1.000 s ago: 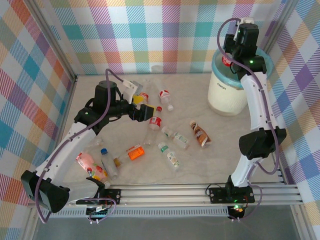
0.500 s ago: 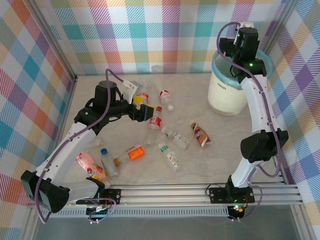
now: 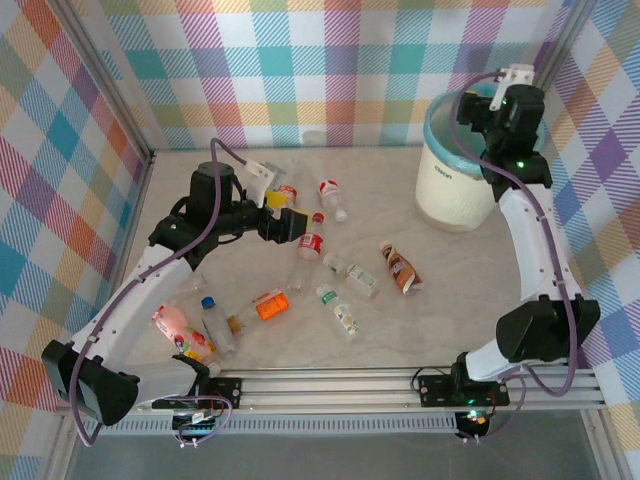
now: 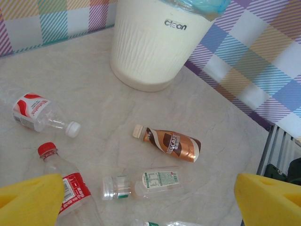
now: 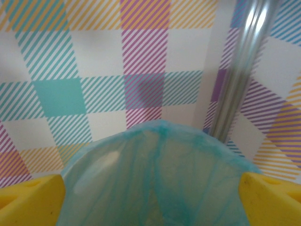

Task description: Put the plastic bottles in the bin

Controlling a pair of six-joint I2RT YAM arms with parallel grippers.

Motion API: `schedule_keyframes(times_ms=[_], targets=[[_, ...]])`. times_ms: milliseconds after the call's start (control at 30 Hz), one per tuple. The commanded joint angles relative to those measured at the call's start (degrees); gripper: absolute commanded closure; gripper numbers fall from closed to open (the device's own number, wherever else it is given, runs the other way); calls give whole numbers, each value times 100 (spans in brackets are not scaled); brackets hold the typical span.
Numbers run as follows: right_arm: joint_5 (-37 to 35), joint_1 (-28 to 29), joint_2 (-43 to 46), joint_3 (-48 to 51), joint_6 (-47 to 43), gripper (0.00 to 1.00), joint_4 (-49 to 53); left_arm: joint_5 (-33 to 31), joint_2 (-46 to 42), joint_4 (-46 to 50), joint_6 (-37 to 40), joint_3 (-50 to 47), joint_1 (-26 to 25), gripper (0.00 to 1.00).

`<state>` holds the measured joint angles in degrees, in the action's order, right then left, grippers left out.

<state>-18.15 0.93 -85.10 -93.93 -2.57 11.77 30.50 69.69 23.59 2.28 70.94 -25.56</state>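
Bin (image 3: 445, 190) at far right of table (image 3: 450, 300), cream-white with ribbed wall, light blue liner (image 3: 431, 128) folded over rim. Right gripper (image 3: 470, 110) up over bin's far right rim, yellow fingertips (image 5: 30, 200) wide apart in wrist view, liner beneath, nothing clamped. Left gripper (image 3: 290, 222) high over left-middle of table, aimed right, jaws likewise spread, gripping nothing. Plastic bottles lying loose on table, all apart from bin. Red-capped bottle (image 3: 311, 243) with red label just beside left gripper, partly tucked under one yellow pad in left wrist view. White-capped bottle (image 3: 331, 195) with red-and-white label a little farther back. Brown-labelled bottle (image 3: 400, 268) nearest bin, on its side between table's middle and bin. Green-labelled bottle (image 3: 352, 278) just left of brown one, clear-bodied; second green-labelled bottle (image 3: 343, 315) nearer front edge. Orange-labelled bottle (image 3: 268, 305) left of those. Blue-capped bottle (image 3: 215, 325) and pink bottle (image 3: 175, 328) side by side at near left, close to left arm's lower link.
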Motion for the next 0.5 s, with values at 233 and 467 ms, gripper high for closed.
schedule_keyframes(times_ms=[233, 467], targets=[[790, -875, 1213, 756, -156, 0, -100, -170, -306, -61, -240, -177, -341, 8], [1676, -867, 2261, 1095, 657, 0, 695, -1014, -631, -185, -849, -729, -635, 9]])
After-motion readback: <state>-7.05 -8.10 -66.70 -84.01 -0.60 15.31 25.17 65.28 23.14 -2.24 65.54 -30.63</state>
